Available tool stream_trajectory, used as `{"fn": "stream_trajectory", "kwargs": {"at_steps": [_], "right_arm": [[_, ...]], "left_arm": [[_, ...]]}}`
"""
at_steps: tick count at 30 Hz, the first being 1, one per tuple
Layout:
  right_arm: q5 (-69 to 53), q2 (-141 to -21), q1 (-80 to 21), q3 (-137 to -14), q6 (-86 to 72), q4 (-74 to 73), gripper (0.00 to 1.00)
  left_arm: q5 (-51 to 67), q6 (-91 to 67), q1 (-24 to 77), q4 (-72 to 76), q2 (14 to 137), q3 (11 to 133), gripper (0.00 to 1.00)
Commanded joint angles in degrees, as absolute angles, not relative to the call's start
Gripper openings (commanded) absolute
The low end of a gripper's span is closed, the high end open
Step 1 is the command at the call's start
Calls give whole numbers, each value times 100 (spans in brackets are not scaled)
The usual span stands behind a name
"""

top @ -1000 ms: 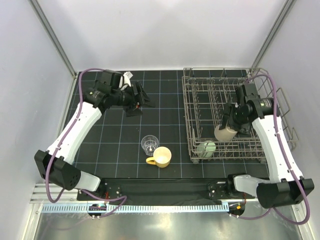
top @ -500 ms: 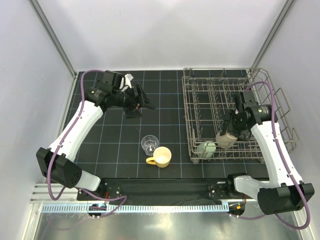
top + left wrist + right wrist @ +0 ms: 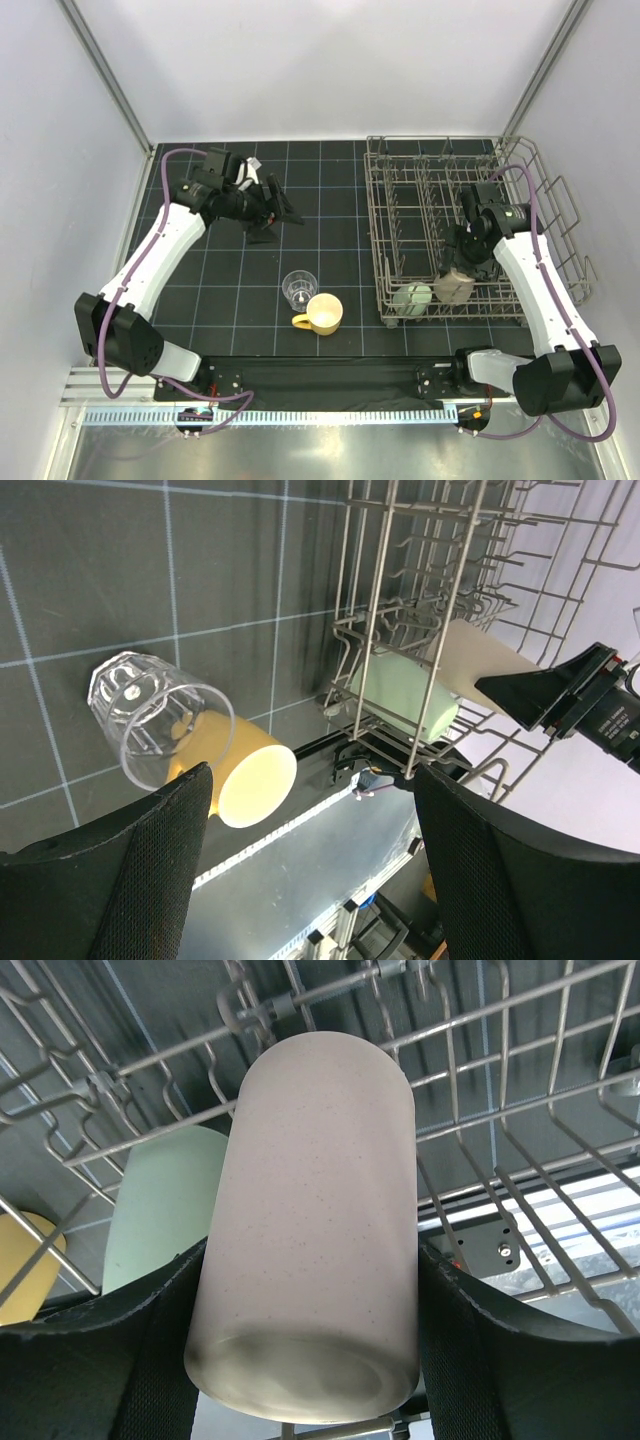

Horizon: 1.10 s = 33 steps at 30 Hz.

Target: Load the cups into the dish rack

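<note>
Starting at the left, you have the left gripper (image 3: 272, 205) hanging over the far left part of the black gridded table (image 3: 340, 200), its fingers (image 3: 110, 880) spread wide with nothing between them. Nearer the arm bases, about mid-table, the clear glass (image 3: 299, 288) stands on the mat. The yellow mug (image 3: 322, 313) sits just beside it on the near right, mouth up and handle pointing left. You cannot tell from these views whether the two touch.

Moving right, the dish rack (image 3: 440, 142) fills the right side of the table. In its near left corner the pale green cup (image 3: 413, 297) lies on its side among the wires. Immediately right of it is the tan tumbler (image 3: 310, 1210), tilted and low inside the rack by the near wall. Your right gripper (image 3: 462, 268) has its fingers (image 3: 160, 1360) pinching the tumbler from both sides. The wrist view shows the dark pads pressed against its speckled wall, with the green cup and a sliver of the mug behind the wires.
</note>
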<state>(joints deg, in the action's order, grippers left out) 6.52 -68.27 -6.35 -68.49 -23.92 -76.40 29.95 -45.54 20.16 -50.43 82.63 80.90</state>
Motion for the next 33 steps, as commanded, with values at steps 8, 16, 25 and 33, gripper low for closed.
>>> {"fn": "stream_trajectory", "kwargs": {"at_steps": [8, 16, 25, 33], "right_arm": [[510, -6645, -624, -6627, -2373, -8842, 4], [659, -6855, -633, -6688, -2452, -8833, 4], [457, -6777, -633, -6645, -2356, -8842, 4], [501, -6689, -607, -6636, -2391, -8851, 4]], "left_arm": [[3085, -4412, 1872, -4939, 8103, 7892, 79], [3120, -4412, 1854, -4983, 8262, 8086, 79], [3129, -4509, 1846, -4949, 8271, 8007, 79], [3173, -4728, 1846, -4537, 8279, 7797, 79]]}}
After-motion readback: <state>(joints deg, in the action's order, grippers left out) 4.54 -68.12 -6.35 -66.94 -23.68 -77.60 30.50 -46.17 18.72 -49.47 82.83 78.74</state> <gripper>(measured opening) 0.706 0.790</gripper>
